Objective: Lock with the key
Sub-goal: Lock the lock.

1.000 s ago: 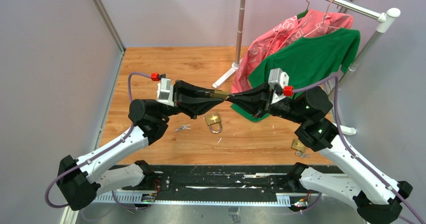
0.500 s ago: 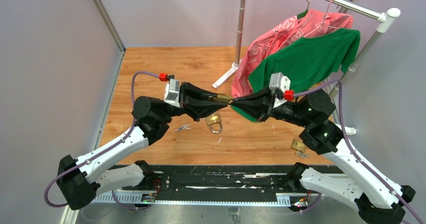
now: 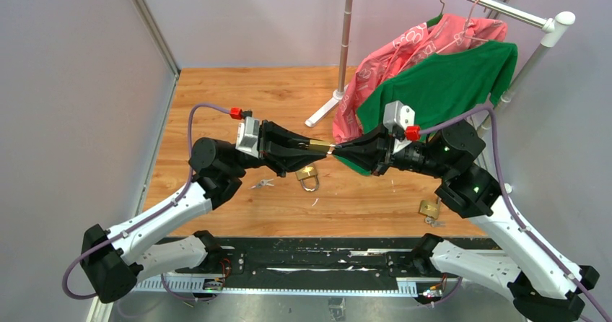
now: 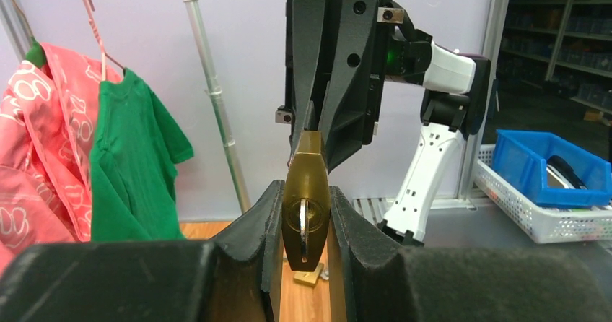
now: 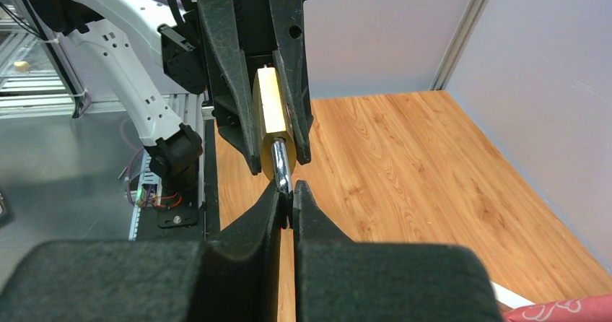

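Above the wooden tabletop [image 3: 216,98], between grey walls [image 3: 72,84], the left gripper [image 3: 316,147] clamps a brass padlock [image 4: 307,206]. The right gripper [image 5: 291,196] pinches together on the silver shackle [image 5: 281,164] at its end. A second padlock [image 3: 309,177] lies beneath, and shirts [image 3: 440,84] hang behind.

Seemingly the shackle [image 5: 281,164] sits pinched in the right end effector [image 5: 291,193] — padlock [image 5: 268,109] clamped by left end effector [image 5: 278,159].

The brass padlock [image 3: 320,147] aloft, lying level
Its silver shackle [image 5: 281,169] points right; the small silver key [image 3: 262,184] lies flat on the worktop [image 3: 216,98].
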